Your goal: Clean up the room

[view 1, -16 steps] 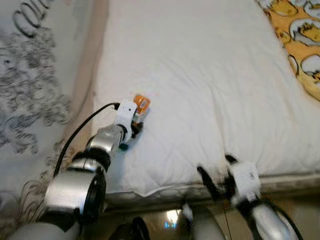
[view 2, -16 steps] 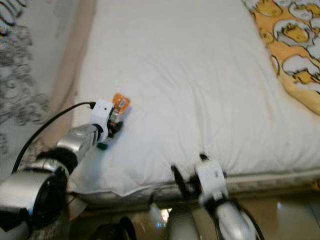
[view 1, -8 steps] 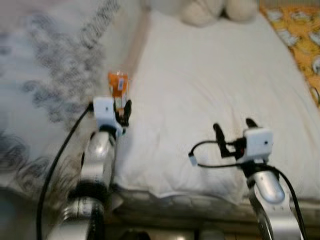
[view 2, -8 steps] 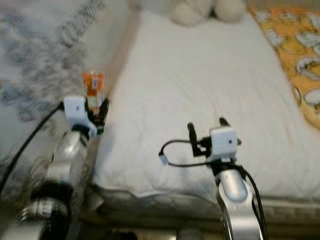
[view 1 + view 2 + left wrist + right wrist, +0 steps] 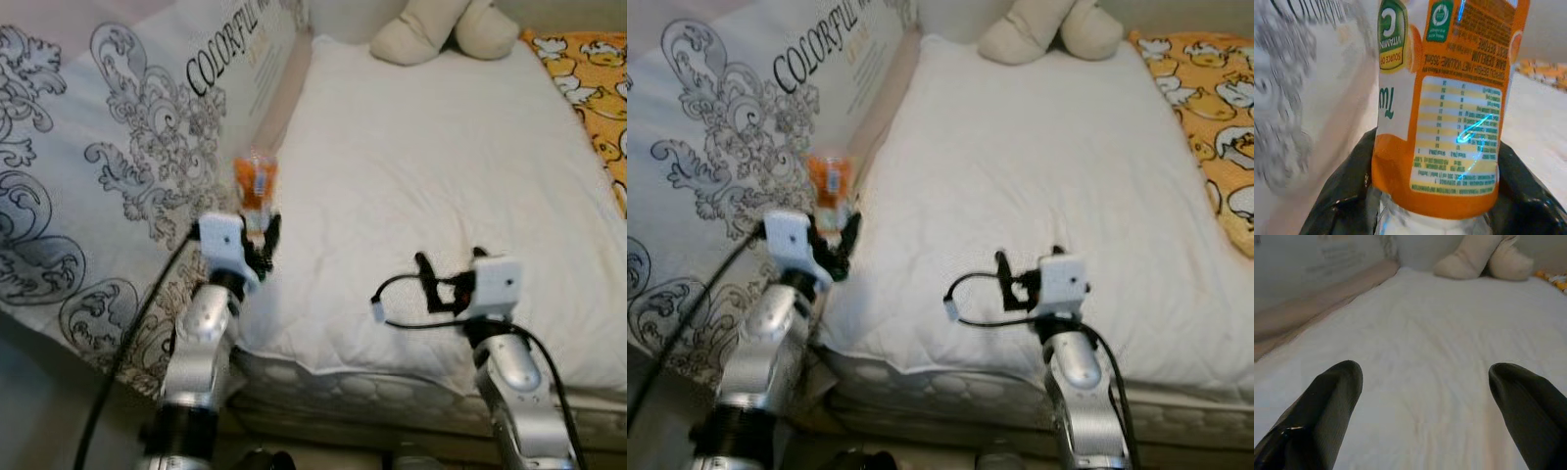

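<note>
Nearest the camera, the 2 silver arms rise from the bottom of the head views. The right gripper (image 5: 453, 284) hangs just above the near part of the white duvet (image 5: 441, 176), its 2 black fingers (image 5: 1327, 406) spread wide apart with nothing between them; a short black cable loops off its wrist toward the left. In the right wrist view the bare quilted cover runs away between the 2 finger pads.

The left gripper (image 5: 263, 240) is raised at the left edge of the bed, over the line where the duvet meets the patterned bedding (image 5: 108, 186). Its fingers (image 5: 1342, 196) are pinched on an orange juice bottle (image 5: 255, 183), which is held upside down above the white wrist housing. In the left wrist view the bottle (image 5: 1442, 107) is close up: an orange label with a green vitamin C badge, a pale nutrition panel, and clear plastic showing where the black pads grip it on both sides. The bottle is held clear of the bed surface.

Further left, the patterned bedding is white with grey scrollwork and the printed word "COLORFUL" near its far end. A beige strip (image 5: 284, 93) runs between it and the duvet.

At the far end lie the 2 cream limbs of a plush toy (image 5: 441, 29) on the duvet. On the far right, an orange blanket (image 5: 598, 88) printed with cartoon eggs lies beside the duvet.
</note>
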Controlling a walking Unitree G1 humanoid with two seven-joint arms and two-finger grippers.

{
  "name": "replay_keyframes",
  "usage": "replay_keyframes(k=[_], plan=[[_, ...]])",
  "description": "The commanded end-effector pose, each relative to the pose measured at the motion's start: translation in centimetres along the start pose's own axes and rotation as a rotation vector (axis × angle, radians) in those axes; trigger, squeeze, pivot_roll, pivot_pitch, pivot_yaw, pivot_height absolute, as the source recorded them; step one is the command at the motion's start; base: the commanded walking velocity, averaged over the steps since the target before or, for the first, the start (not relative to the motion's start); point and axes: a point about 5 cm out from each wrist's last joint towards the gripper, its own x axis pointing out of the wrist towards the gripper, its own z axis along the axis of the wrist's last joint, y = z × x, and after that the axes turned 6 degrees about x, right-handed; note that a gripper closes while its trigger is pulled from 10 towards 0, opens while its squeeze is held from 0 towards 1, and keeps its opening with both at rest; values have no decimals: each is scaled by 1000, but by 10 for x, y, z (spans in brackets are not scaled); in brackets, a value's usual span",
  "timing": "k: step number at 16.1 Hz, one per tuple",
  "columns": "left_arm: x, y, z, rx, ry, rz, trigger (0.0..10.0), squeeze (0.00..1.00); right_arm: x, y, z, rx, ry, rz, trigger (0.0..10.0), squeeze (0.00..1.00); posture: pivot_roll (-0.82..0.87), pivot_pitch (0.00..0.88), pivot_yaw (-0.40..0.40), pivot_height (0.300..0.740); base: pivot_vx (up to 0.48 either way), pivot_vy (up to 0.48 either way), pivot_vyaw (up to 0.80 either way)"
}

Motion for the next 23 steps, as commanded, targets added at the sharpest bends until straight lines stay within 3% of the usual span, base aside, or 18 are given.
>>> replay_keyframes(k=[1,6,10,12,14,18,23], plan=[[-2,-2,2,-9,-10,-13,10000,0,0,-2,-1,-21,0,9,10000,0,-212,0,118,736,0,-480,0],[5,-10,-10,10,56,-30,10000,0,9,-1,1,-20,-8,30,10000,0,-231,0,113,736,0,-480,0],[5,-10,-26,-17,128,-16,10000,0,12,11,2,-3,-13,73,10000,0,-262,0,109,736,0,-474,0],[6,-13,-28,-38,131,-27,10000,0,10,12,-2,0,1,78,10000,0,-266,0,111,736,0,-469,0],[8,-13,-29,11,130,-32,10000,0,8,9,-5,10,20,53,10000,0,-263,0,110,736,0,-469,0],[9,-11,-31,5,134,-54,10000,0,10,8,-8,9,26,44,10000,0,-260,0,118,736,0,-469,0],[7,-17,-33,-2,117,-73,10000,0,9,2,-9,-55,43,63,10000,0,-265,0,108,728,0,-468,-497]])
